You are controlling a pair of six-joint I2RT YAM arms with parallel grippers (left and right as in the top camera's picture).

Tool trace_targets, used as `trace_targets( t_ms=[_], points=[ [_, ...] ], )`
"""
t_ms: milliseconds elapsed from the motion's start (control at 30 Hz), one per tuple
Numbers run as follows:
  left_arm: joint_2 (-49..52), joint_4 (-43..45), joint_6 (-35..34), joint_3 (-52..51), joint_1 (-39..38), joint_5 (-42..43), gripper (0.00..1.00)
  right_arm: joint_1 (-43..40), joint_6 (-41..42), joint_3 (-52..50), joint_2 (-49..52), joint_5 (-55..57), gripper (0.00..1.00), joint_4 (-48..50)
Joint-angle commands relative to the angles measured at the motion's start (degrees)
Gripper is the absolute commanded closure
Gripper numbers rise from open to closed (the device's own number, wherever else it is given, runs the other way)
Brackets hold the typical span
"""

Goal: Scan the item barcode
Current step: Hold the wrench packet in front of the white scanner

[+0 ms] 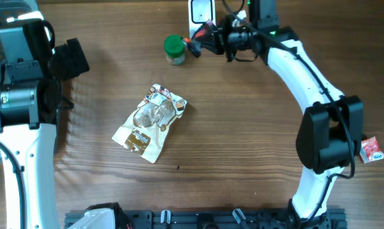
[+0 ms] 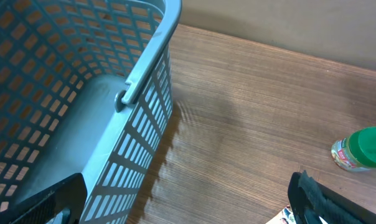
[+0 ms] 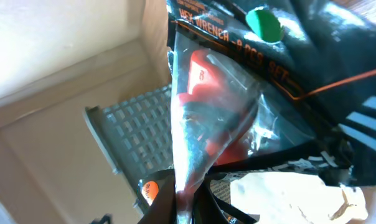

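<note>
The table (image 1: pixel 243 146) is brown, fine-grained wood, with a grey-blue lattice plastic basket (image 2: pixel 144 68) at its left end, where the left gripper (image 2: pixel 182 208) hangs spread wide. At the far edge the right gripper (image 1: pixel 205 42) pinches a glossy, crinkled wrench pack (image 3: pixel 219 106) (red holder inside) beside the white scanner (image 1: pixel 200 11), a round green-lidded jar (image 1: pixel 174 49) close by and a crumpled snack bag (image 1: pixel 150 121) mid-table.

green-lidded jar (image 1: pixel 174 49) far centre, crinkled snack bag (image 1: pixel 150 122) mid-counter (image 1: pixel 243 146), small red packet (image 1: pixel 372 150) right edge, grey-blue slatted basket (image 2: pixel 154 59) left
</note>
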Motion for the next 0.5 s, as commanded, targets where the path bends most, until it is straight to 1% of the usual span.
trace_targets(
  t_ms=[0,100,267,333,467],
  points=[
    [-0.6,0.2,0.3,0.3,0.4,-0.3,0.0,-0.4,-1.5,0.8,2.3,7.1,0.95,2.7],
    [-0.6,0.2,0.3,0.3,0.4,-0.3,0.0,-0.2,2.4,0.8,6.2,6.9,0.95,9.5],
    [-0.6,0.2,0.3,0.3,0.4,-0.3,0.0,0.6,12.8,1.1,12.6,6.2,0.95,22.4],
    [-0.6,0.1,0.3,0.3,0.4,-0.3,0.0,1.2,16.9,2.8,15.0,6.9,0.95,26.5],
    [-0.6,0.2,0.3,0.3,0.4,-0.3,0.0,2.1,21.4,7.9,18.4,8.0,0.95,26.8]
  ],
)
